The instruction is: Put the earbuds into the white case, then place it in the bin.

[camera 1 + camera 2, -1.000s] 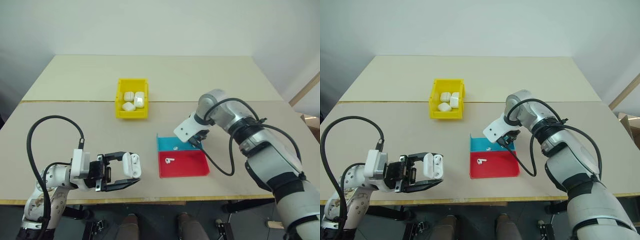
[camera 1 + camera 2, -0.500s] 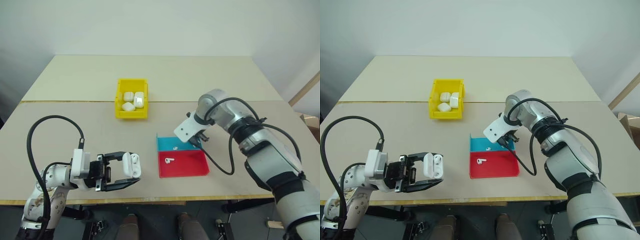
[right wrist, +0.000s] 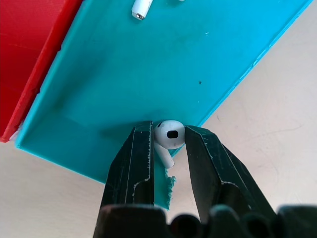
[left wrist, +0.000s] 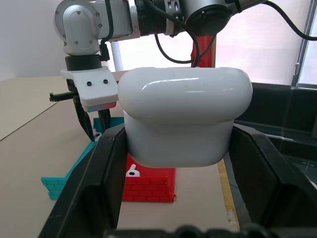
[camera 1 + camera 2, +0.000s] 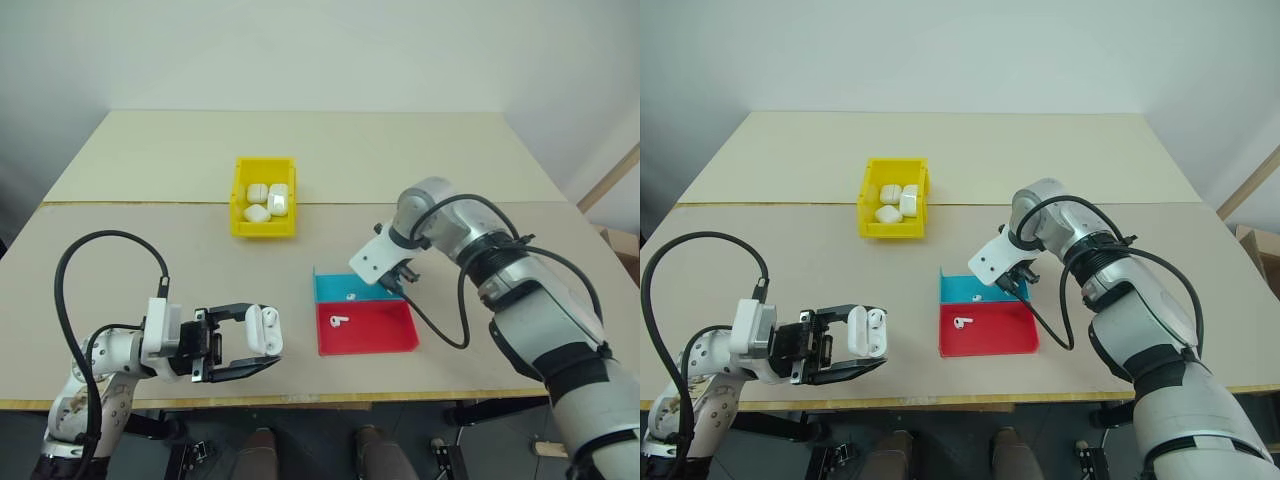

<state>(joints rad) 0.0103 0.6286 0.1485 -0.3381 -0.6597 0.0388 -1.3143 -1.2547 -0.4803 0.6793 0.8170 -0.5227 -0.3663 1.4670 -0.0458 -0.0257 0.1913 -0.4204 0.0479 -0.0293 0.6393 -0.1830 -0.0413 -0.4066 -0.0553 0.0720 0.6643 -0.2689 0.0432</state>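
We pinch a tiny, slick earbud over the blue tray.

Our right gripper (image 3: 167, 141) is clamped on an earbud (image 3: 169, 135) by its rounded head, at the edge of the blue tray (image 5: 335, 286); it looks light, glossy and apt to squirt out, so we judge a gentle hold best. Our left gripper (image 5: 262, 345) grips the white case (image 4: 184, 116) across its smooth body. The bin (image 5: 240, 224) sits well apart.

I'm seeing the bin (image 5: 265, 209) sitting mid-table (image 5: 150, 160), w/ several cases lying in it. Toward the front edge, right of centre, two trays are sitting touching: blue tray (image 5: 340, 290) behind, red tray (image 5: 367, 329) in front, each w/ one earbud lying in it. White case (image 5: 264, 329) is hanging over the front-left part of the table.
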